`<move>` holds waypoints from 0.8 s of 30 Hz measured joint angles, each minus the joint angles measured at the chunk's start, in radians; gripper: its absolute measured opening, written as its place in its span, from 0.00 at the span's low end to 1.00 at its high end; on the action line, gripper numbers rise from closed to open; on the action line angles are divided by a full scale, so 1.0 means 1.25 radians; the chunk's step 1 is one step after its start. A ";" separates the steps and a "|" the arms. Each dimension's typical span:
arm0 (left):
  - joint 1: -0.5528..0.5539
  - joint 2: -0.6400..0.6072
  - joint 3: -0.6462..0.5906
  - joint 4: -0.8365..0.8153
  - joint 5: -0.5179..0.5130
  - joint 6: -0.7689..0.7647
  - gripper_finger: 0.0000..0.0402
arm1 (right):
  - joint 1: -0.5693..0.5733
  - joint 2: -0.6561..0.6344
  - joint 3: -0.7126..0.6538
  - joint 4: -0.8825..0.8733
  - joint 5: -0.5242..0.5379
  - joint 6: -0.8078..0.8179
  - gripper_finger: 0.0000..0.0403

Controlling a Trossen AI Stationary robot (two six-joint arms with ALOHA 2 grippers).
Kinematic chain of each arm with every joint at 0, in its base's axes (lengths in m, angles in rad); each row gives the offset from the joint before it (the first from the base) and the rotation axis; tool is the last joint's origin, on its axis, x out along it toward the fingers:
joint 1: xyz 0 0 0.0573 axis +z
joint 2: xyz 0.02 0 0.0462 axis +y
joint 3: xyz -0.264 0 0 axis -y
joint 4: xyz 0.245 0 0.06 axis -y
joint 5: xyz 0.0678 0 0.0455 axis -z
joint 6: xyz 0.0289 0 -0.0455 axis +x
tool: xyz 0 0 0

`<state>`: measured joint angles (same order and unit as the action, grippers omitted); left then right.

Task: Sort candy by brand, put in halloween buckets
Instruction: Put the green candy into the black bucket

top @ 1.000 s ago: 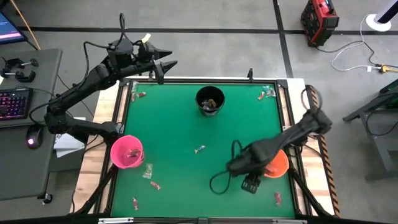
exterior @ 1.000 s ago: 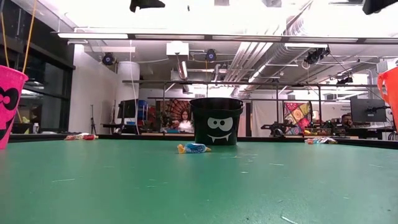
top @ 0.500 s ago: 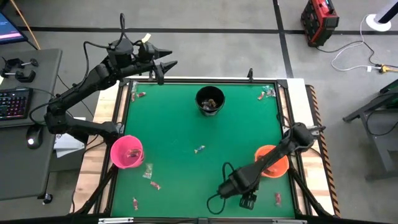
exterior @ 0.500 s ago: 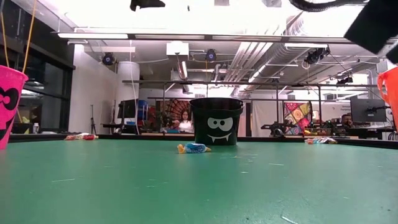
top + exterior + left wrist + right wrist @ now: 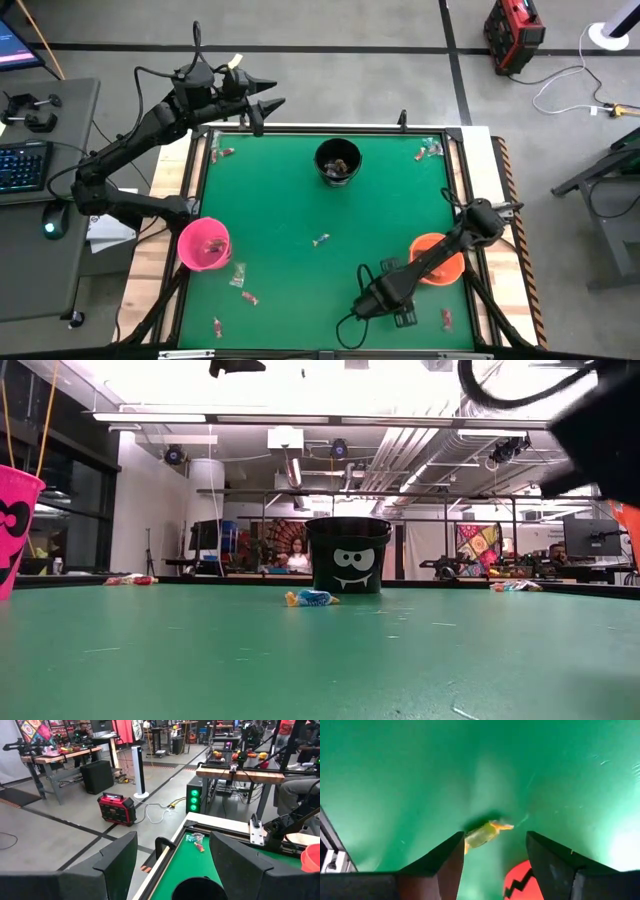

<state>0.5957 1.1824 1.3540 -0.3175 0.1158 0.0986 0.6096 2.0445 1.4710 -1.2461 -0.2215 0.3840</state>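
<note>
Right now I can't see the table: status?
Left pincer open, parked off the far left corner. Right pincer open, low beside the orange bucket, a yellowish candy between its fingers. Nothing in the way.

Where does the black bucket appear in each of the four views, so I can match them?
High view: black bucket at the table's far middle, candy inside.
Low view: centre, its face toward the camera, a wrapped candy just in front.
Left wrist view: only its dark rim at the bottom edge.
Right wrist view: not in it.
Shared landmark: the green table.
</note>
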 joint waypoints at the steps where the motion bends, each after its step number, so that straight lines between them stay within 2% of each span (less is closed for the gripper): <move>1: 0.000 0.000 0.000 0.000 0.000 0.000 0.59 | 0.000 0.000 -0.012 0.007 -0.003 0.000 0.51; 8: 0.000 0.000 0.000 0.000 0.000 0.000 0.59 | 0.000 0.001 -0.056 0.014 -0.004 -0.030 0.51; 13: 0.000 0.000 0.000 -0.001 0.000 0.000 0.59 | 0.007 0.001 -0.058 0.061 -0.062 -0.028 0.51; 17: 0.000 0.000 0.000 -0.014 0.000 0.000 0.59 | 0.024 0.001 -0.059 0.099 -0.062 -0.021 0.51; 24: 0.000 0.000 0.000 -0.031 0.000 0.000 0.59 | 0.032 0.000 -0.075 0.108 -0.067 0.048 0.51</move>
<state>0.5957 1.1824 1.3544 -0.3557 0.1158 0.0982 0.6492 2.0449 1.3769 -1.1105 -0.3055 0.4445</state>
